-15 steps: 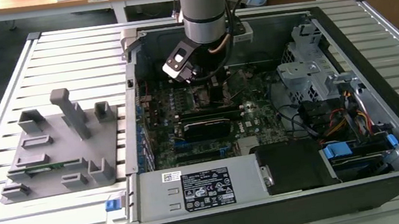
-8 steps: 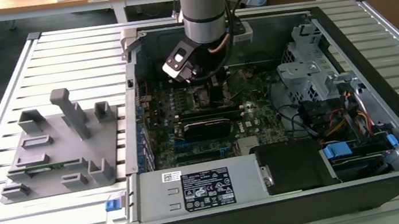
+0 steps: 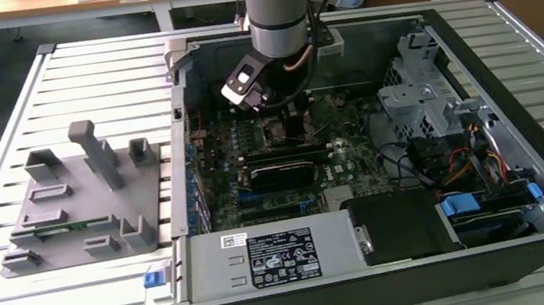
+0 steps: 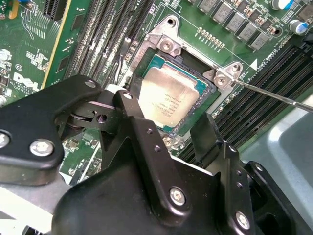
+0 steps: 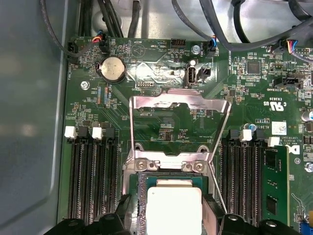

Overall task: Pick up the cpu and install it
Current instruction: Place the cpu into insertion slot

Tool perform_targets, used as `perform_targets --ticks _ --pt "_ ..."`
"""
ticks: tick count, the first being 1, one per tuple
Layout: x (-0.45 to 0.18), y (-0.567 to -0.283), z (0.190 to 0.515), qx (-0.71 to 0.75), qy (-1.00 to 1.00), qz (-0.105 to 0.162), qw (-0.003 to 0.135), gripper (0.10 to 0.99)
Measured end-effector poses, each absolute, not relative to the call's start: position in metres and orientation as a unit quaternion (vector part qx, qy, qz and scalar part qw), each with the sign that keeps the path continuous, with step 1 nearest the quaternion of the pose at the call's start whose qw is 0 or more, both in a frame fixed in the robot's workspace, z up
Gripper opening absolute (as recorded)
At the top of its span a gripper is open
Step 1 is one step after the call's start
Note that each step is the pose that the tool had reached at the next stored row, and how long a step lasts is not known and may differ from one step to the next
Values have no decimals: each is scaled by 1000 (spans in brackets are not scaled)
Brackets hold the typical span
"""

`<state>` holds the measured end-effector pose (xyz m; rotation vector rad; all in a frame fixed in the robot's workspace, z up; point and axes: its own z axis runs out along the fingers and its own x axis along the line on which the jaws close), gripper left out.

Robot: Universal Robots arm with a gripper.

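In the exterior view, the arm (image 3: pixel 279 2) reaches down into an open computer box (image 3: pixel 516 89). The box lies on a white table with slats (image 3: pixel 81 67). A grey holder block (image 3: pixel 70 218) sits on the table, at the exterior view's left of the box. The pincer (image 3: pixel 286 119) is low over the green board (image 3: pixel 358 165), near the middle of the box.

In the second wrist view, the cpu (image 4: pixel 171 93) lies flat in its square socket on the green board (image 4: pixel 29 44). Its silver top faces up. The pincer (image 4: pixel 166 110) is wide, and its two black fingers (image 4: pixel 142 127) stand apart just over the near corner of the cpu. A thin metal rod (image 4: pixel 274 95) sticks out from one corner of the socket.

In the first wrist view, the cpu (image 5: pixel 173 210) sits between the two fingers (image 5: pixel 126 208) of the pincer (image 5: pixel 167 200), one finger on each side. A thin strip of socket shows between one finger and the cpu, so the pincer is not squeezing it. The shiny metal cover frame (image 5: pixel 181 103) of the socket is flipped open, away from the cpu. A round silver battery (image 5: pixel 112 68) sits further off on the board (image 5: pixel 161 132). Long black slots (image 5: pixel 93 171) run on both sides of the socket.
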<state>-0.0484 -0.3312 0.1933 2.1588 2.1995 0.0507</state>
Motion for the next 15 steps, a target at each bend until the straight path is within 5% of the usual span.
perform_targets --ticks 15 --pt "-48 -328 193 700 713 16 30 671"
